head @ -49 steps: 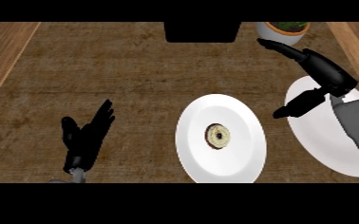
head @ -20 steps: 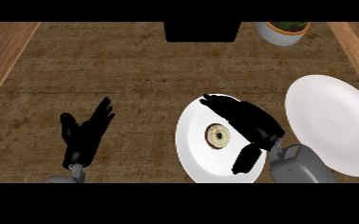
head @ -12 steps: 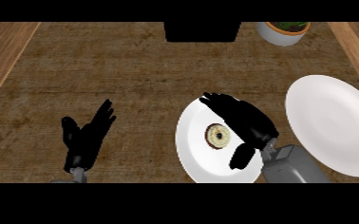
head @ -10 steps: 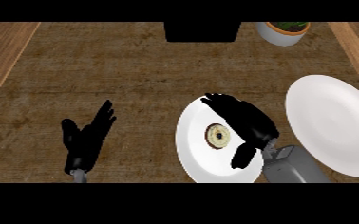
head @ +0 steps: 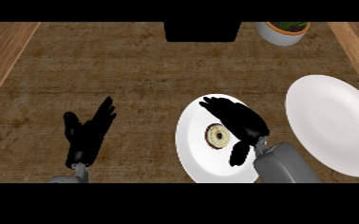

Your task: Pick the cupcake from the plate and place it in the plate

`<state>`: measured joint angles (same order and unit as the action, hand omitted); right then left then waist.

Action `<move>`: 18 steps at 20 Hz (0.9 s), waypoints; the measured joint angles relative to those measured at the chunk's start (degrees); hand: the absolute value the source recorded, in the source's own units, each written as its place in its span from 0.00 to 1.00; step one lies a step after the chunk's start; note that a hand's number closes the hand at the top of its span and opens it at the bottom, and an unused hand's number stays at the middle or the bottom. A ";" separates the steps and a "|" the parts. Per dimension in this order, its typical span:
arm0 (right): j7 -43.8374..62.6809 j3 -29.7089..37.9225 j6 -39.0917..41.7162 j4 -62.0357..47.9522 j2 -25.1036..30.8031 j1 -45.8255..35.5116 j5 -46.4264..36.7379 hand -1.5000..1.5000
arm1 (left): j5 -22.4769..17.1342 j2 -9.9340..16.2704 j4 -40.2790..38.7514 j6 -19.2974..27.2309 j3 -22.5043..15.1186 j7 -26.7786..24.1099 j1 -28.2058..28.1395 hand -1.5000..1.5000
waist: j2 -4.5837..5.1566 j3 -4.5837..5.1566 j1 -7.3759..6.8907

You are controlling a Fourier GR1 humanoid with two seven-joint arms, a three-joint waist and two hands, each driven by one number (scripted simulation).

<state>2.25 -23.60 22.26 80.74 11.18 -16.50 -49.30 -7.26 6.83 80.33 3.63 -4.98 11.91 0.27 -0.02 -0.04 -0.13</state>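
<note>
Two plates (head: 324,123), one cupcake (head: 218,135), two hands (head: 237,118)

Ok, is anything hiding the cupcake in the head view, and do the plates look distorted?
Head view: the right hand covers the cupcake's right side, the rest shows; both the near plate and the far plate look taller than wide; the far plate is cut by the right edge.
</note>
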 measured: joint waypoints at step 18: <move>15.88 11.57 -12.48 -9.68 -8.91 -4.04 -12.14 1.00 | 1.11 -0.70 1.25 -0.86 1.61 0.61 -1.03 0.50 | 0.09 0.06 1.08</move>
<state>18.13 -12.03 9.78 71.06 2.27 -20.55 -61.44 -6.14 6.13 81.59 2.77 -3.37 12.52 -0.76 0.07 0.01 0.95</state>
